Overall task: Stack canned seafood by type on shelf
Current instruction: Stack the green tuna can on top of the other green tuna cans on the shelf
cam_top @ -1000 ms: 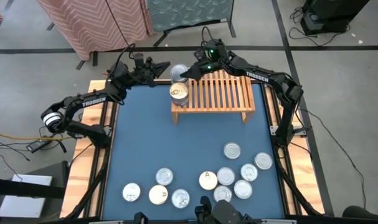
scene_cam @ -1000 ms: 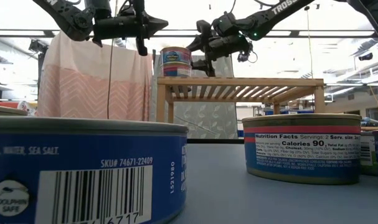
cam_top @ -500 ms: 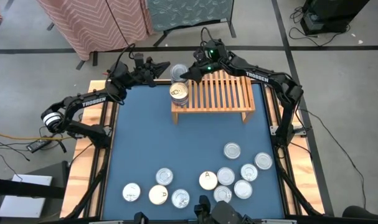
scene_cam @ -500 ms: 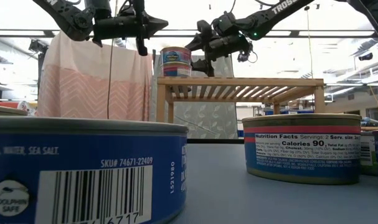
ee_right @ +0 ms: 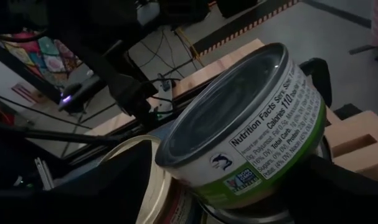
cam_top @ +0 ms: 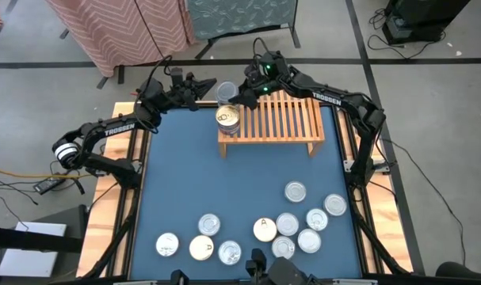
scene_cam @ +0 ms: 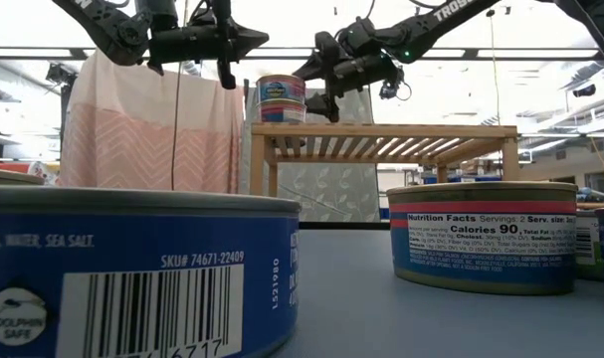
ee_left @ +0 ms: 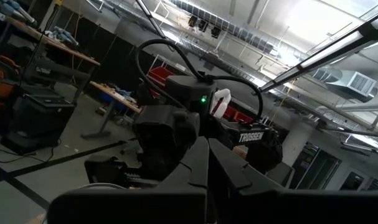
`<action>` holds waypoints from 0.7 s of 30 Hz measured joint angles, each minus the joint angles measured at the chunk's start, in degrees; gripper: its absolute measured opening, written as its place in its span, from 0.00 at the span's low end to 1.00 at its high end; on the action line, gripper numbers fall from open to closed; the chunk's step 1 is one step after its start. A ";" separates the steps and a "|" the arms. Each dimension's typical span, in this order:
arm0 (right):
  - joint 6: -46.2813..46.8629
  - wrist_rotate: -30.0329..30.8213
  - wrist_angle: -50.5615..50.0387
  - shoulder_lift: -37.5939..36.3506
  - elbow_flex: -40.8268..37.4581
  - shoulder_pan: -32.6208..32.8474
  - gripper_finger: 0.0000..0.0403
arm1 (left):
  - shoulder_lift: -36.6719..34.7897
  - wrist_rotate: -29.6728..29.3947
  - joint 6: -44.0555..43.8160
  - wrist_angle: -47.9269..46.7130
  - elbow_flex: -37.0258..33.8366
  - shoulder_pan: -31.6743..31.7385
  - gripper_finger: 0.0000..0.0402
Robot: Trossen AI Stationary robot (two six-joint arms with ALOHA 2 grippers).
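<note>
The light-wood shelf (cam_top: 276, 119) stands at the table's far side. A silver-topped, green-labelled can (ee_right: 238, 124) sits at its far left corner (cam_top: 227, 91). A gold-topped can (cam_top: 227, 118) stands just nearer on the same end, showing a blue label in the low view (scene_cam: 282, 97). My right gripper (cam_top: 240, 95) hangs level over the shelf's far edge and is open, with one finger on either side of the silver-topped can (ee_right: 238, 186), clear of it. My left gripper (cam_top: 211, 84) is shut on nothing, in the air left of the shelf (scene_cam: 250, 40).
Several loose cans (cam_top: 288, 224) lie in a cluster on the blue mat near the table's front edge, more to the right. Two of them loom large in the low view (scene_cam: 132, 268) (scene_cam: 481, 234). The shelf's slats right of the stacked cans are bare.
My right gripper has rolled a little about its own pointing line while staying by the silver-topped can, and its fingers have spread wider. The cans and my left arm have kept still.
</note>
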 joint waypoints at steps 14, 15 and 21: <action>-6.98 1.97 -3.91 -0.20 0.11 0.22 0.81 | 0.00 0.14 0.02 -0.51 0.00 0.00 0.01; -7.71 2.47 -4.27 -0.40 0.11 0.24 0.81 | 0.00 0.23 0.10 -0.63 0.00 0.00 0.01; -9.26 3.81 -5.37 -1.27 0.24 0.19 0.81 | 0.00 0.31 1.41 -2.20 0.00 0.00 0.01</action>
